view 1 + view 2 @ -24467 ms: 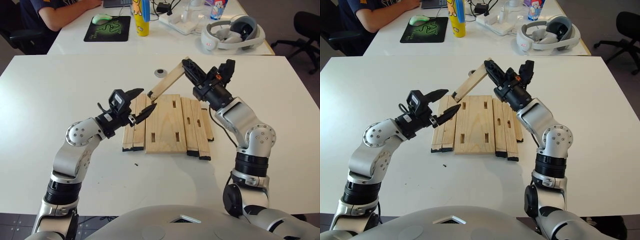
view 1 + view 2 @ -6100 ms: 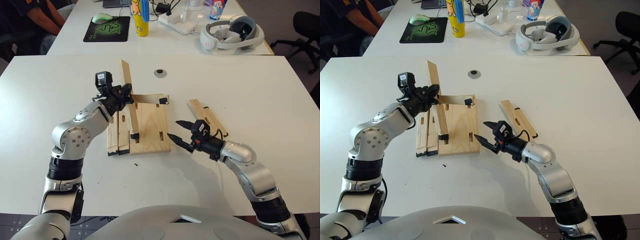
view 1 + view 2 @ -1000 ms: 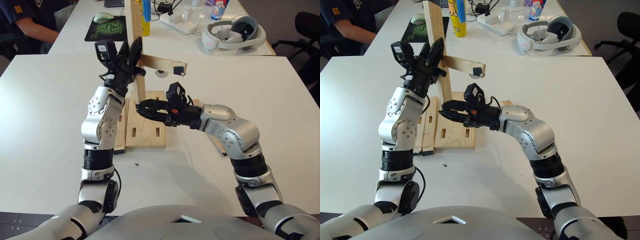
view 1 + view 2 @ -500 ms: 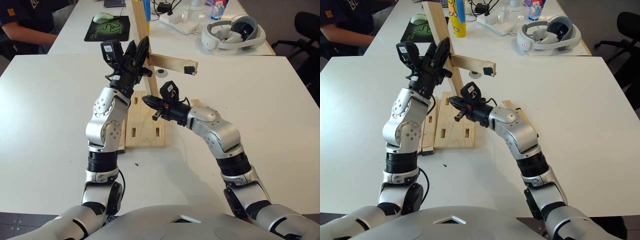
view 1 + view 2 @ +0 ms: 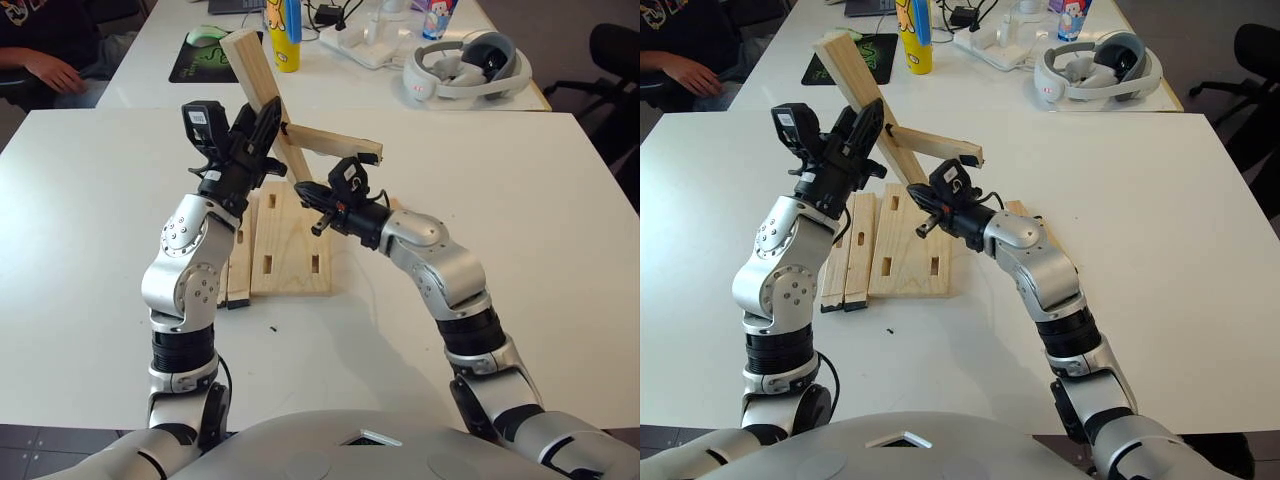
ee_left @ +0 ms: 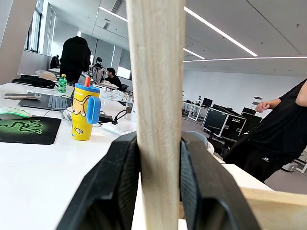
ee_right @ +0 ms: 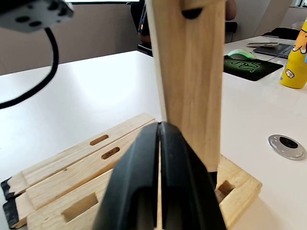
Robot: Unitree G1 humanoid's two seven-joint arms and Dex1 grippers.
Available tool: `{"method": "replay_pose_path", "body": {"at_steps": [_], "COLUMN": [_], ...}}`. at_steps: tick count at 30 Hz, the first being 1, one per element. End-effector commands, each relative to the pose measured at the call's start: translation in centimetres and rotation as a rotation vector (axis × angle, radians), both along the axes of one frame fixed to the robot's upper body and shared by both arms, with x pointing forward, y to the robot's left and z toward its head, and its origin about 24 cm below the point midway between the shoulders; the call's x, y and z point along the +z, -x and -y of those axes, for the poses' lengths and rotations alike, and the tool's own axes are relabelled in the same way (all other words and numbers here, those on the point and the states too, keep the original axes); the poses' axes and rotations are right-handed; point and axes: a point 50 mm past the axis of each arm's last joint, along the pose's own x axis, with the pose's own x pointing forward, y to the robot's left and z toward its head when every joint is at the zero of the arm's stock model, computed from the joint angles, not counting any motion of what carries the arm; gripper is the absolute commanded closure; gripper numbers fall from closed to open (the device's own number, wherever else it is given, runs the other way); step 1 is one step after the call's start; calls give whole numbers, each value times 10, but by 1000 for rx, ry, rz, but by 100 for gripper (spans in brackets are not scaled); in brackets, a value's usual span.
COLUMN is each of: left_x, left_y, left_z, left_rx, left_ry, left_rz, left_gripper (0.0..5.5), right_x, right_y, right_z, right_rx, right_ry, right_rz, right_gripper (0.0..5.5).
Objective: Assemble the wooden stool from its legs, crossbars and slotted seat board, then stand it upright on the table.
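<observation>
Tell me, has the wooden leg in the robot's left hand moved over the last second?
Yes. The wooden leg has tilted: its top swung left, from the yellow bottle toward the mouse pad.

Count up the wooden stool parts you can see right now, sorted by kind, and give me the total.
seat board: 1
flat slats beside it: 2
part-hidden slat: 1
leg, raised: 1
crossbar joined to it: 1
Total: 6
</observation>
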Motion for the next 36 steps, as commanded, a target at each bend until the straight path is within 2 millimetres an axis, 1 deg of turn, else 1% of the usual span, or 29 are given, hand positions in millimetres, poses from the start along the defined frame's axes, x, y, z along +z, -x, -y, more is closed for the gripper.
{"method": "replay_pose_path", "body": {"at_steps": [1,3,5,7,9,10,12,15,20,23,26,28,30,34,36], "left_x": [10,14,16,15,12,10,8,0,-12,-21,-32,-36,-36,-25,-24], "left_y": [5,6,9,21,31,35,41,44,49,57,63,64,62,58,58], "left_z": [-10,-16,-23,-36,-44,-47,-50,-52,-54,-57,-54,-54,-55,-55,-53], "left_rx": [22,33,43,64,71,73,74,84,157,205,197,203,223,269,275], "left_ry": [-12,-14,-14,-18,-34,-44,-50,-51,-36,-20,20,48,72,96,106], "left_rz": [30,32,21,-12,-66,-96,-149,-218,-286,-325,-382,-407,-405,-338,-323], "left_gripper": [444,444,444,444,444,444,444,444,444,444,444,444,444,444,444], "right_x": [-3,-6,-10,-15,-19,-20,-21,-23,-26,-25,-26,-26,-26,-26,-26], "right_y": [16,18,13,1,-10,-14,-18,-18,-17,-16,-16,-17,-17,-15,-15], "right_z": [16,29,44,59,70,74,79,83,86,86,84,83,82,79,78], "right_rx": [84,77,17,-97,-232,-312,-419,-515,-575,-591,-583,-573,-563,-544,-538], "right_ry": [41,65,94,126,144,136,115,89,78,86,97,100,104,101,100], "right_rz": [-2,-8,-12,-1,18,29,45,56,63,85,96,99,100,98,96], "right_gripper": [550,550,550,550,550,550,550,550,550,550,550,550,550,550,550]}}
